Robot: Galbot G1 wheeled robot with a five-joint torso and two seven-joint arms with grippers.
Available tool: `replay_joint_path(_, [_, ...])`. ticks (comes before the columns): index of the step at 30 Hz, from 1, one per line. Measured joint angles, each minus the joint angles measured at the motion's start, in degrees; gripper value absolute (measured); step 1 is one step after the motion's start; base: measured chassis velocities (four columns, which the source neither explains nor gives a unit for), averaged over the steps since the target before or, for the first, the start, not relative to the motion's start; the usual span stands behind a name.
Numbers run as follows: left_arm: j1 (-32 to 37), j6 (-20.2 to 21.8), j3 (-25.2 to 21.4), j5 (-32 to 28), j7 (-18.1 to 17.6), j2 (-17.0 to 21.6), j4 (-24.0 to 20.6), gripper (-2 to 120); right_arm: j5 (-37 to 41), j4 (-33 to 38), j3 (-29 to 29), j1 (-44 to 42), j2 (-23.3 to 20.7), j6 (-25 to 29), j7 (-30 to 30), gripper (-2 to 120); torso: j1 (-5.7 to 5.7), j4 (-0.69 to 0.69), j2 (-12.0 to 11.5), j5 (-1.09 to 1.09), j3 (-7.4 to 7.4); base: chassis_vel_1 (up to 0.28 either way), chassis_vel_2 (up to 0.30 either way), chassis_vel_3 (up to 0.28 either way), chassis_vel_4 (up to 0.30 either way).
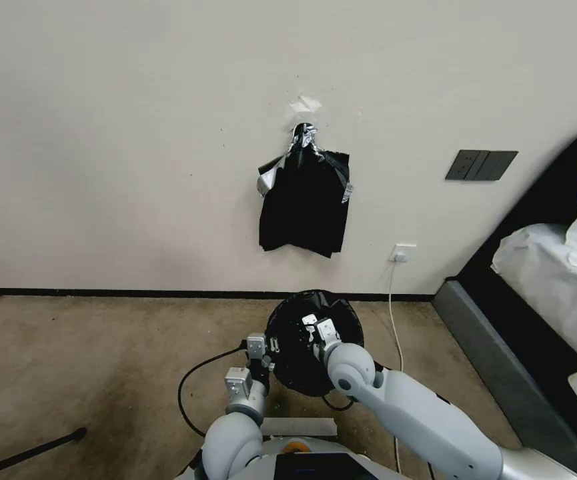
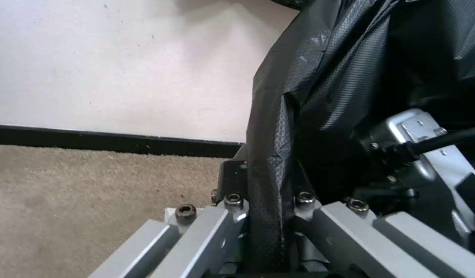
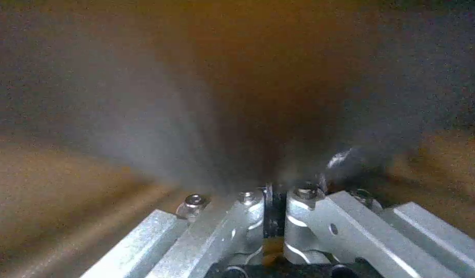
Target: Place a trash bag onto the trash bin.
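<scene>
The trash bag (image 1: 301,363) is glossy black and spreads in a round shape on the carpet in front of me, close to the wall. The trash bin is hidden under it. My left gripper (image 1: 271,347) is at the bag's left edge. In the left wrist view, the left gripper (image 2: 263,193) is shut on a crinkled fold of the bag (image 2: 320,92). My right gripper (image 1: 316,328) reaches into the middle of the bag from above. In the right wrist view, the right gripper (image 3: 273,197) has its fingers pressed on a thin black film.
A flat bundle of black bags (image 1: 305,200) hangs on the wall straight ahead. A bed (image 1: 555,267) stands to the right. A white cord (image 1: 395,320) drops from a wall socket, and a black cable (image 1: 191,383) loops over the carpet on the left.
</scene>
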Motion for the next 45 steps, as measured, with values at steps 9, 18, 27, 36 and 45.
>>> replay_joint_path(9, [0.3, 0.9, -0.5, -1.8, 0.1, 0.2, -1.1, 0, 0.5, -1.0, -0.4, 0.6, 0.4, 0.1, 0.3, 0, 0.00, 0.00, 0.0, 0.00, 0.00, 0.000, 0.000, 0.000, 0.000])
replay_joint_path(18, [0.2, 2.4, -1.9, -4.8, 0.3, 0.4, -2.2, 0, 2.7, -2.8, -0.1, 1.4, 0.7, 0.6, 0.4, 0, 0.00, 0.00, 0.0, 0.00, -0.01, 0.000, 0.000, 0.000, 0.000])
replay_joint_path(27, [0.8, 2.3, -2.3, -5.1, 1.3, 0.7, -2.8, 0, 3.1, -3.6, -0.1, 1.1, 1.1, 2.1, 0.4, 0, 0.00, 0.00, 0.0, 0.00, -0.01, 0.000, 0.000, 0.000, 0.000])
replay_joint_path(36, [1.1, 2.3, -2.6, -5.2, 2.6, 1.0, -3.2, 0, 3.9, -4.2, 0.6, 0.6, 0.9, 3.2, 0.2, 0, 0.00, 0.00, 0.0, -0.01, -0.01, 0.000, 0.000, 0.000, 0.000])
replay_joint_path(45, [1.4, 2.4, -2.1, -5.4, 3.0, 0.9, -3.7, 0, 3.9, -5.3, 0.8, 0.5, 1.2, 4.2, -0.1, 0, 0.00, 0.00, 0.0, 0.00, -0.01, 0.000, 0.000, 0.000, 0.000])
